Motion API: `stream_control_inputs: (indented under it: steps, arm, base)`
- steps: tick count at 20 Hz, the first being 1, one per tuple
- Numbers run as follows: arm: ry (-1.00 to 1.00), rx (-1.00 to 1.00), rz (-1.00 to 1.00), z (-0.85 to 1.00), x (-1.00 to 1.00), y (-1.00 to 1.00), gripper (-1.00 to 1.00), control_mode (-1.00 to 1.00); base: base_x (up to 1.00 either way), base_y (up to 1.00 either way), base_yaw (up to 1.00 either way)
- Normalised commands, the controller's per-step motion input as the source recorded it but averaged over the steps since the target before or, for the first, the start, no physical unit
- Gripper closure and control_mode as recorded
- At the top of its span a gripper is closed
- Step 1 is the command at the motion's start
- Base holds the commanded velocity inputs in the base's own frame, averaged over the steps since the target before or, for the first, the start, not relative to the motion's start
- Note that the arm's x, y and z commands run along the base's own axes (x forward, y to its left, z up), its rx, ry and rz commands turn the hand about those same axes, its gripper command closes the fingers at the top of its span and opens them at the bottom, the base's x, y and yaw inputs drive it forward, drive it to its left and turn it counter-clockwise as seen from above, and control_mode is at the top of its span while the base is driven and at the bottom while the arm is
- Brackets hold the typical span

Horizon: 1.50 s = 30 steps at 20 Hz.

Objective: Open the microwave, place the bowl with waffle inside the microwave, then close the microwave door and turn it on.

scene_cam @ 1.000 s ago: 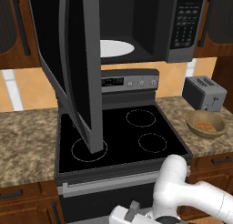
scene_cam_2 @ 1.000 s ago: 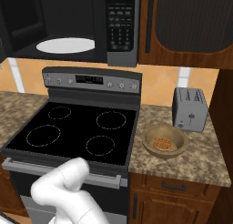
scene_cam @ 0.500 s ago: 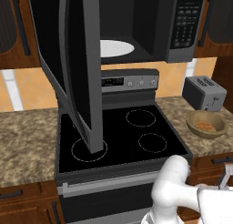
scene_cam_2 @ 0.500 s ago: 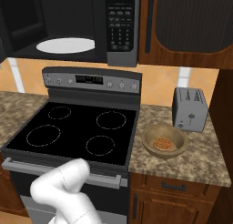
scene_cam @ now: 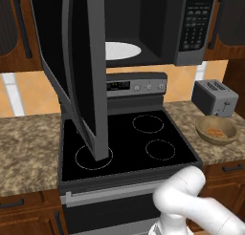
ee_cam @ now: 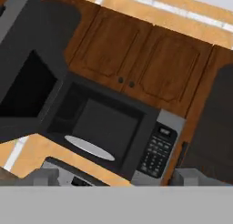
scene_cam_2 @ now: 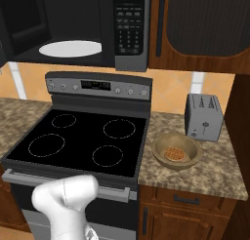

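Note:
The microwave (scene_cam: 158, 19) hangs above the stove with its door (scene_cam: 81, 76) swung wide open to the left. A white round plate (scene_cam: 122, 51) lies inside it. The tan bowl (scene_cam: 217, 130) with a waffle (scene_cam_2: 174, 153) in it rests on the counter right of the stove, in front of the toaster. From about the microwave's height, the hand view looks across at the microwave (ee_cam: 109, 123), its open door (ee_cam: 22, 82) and its plate (ee_cam: 88, 147). My gripper (ee_cam: 117, 177) is open, its fingertips far apart with nothing between them, well away from the bowl (scene_cam_2: 177, 151).
A black-topped stove (scene_cam: 129, 143) stands under the microwave. A grey toaster (scene_cam_2: 204, 116) sits behind the bowl on the granite counter (scene_cam_2: 219, 170). Wooden cabinets (ee_cam: 136, 54) flank and top the microwave. My white arm (scene_cam: 186, 200) bends low in front of the oven.
My arm has swung in front of the oven, and the hand seen low in the left base view a second ago has left that view. Bowl, door and microwave have not moved.

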Motion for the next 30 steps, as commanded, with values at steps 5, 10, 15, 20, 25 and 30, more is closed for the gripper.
stream_control_inputs:
  steps: [5, 10, 15, 20, 25, 30]
  arm:
    - [0.93, -0.27, 0.34, 0.00, 0.59, -0.10, -1.00, -1.00]
    - [1.00, -0.38, 0.15, -0.03, 0.87, -0.19, -1.00, -1.00]
    - [0.68, -0.06, -0.09, -0.57, 0.95, -0.77, -1.00, -1.00]
    - [0.30, -0.07, -0.37, -1.00, 0.27, -0.99, -1.00, -1.00]
    - [0.00, -0.04, -0.42, -1.00, 0.17, -0.97, -1.00, -1.00]
    - [-0.04, -0.09, -0.36, -0.87, 0.28, -0.59, -1.00, -1.00]
  base:
    - [0.00, 0.00, 0.00]
    - [0.00, 0.00, 0.00]
    - [0.00, 0.00, 0.00]
    - [0.00, 0.00, 0.00]
    - [0.00, 0.00, 0.00]
    - [0.00, 0.00, 0.00]
